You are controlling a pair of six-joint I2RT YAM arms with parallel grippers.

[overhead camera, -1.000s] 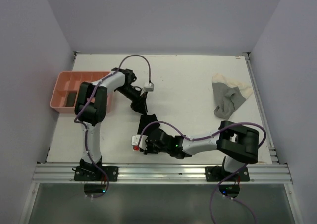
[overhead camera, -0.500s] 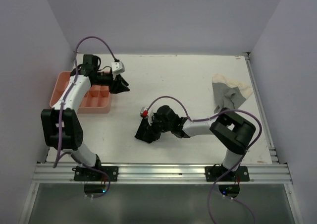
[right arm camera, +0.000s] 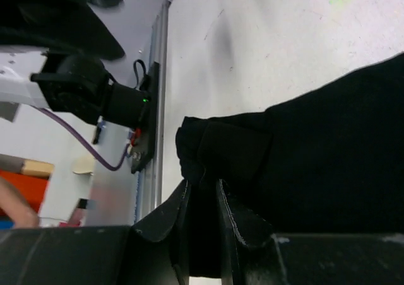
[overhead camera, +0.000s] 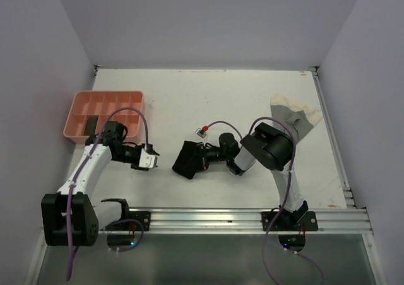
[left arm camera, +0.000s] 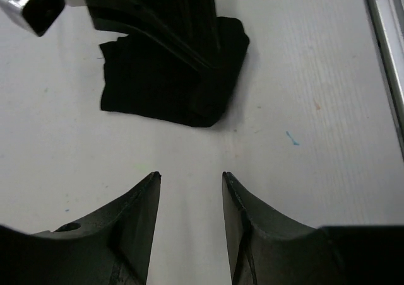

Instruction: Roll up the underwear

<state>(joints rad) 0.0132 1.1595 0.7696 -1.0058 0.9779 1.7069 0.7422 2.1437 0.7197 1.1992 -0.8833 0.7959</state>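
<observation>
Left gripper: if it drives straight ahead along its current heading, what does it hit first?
The black underwear, at its near edge, after a bare stretch of table. The right gripper is clamped on that cloth just behind. Height is unclear, so it may skim over.

We see the black underwear (overhead camera: 187, 159), plain and without pattern, near the middle of the white table (overhead camera: 240, 96). The grey and cream underwear (overhead camera: 291, 124) lies at three o'clock. At nine o'clock, the tray (overhead camera: 104, 97) is salmon pink. The left arm (overhead camera: 85, 171) and right arm (overhead camera: 287, 184) are white with black joints and purple cables (overhead camera: 130, 109). The left gripper (left arm camera: 189, 178) and right gripper (right arm camera: 202, 187) are black. A small blue mark (left arm camera: 291, 138) shows on the tabletop.
</observation>
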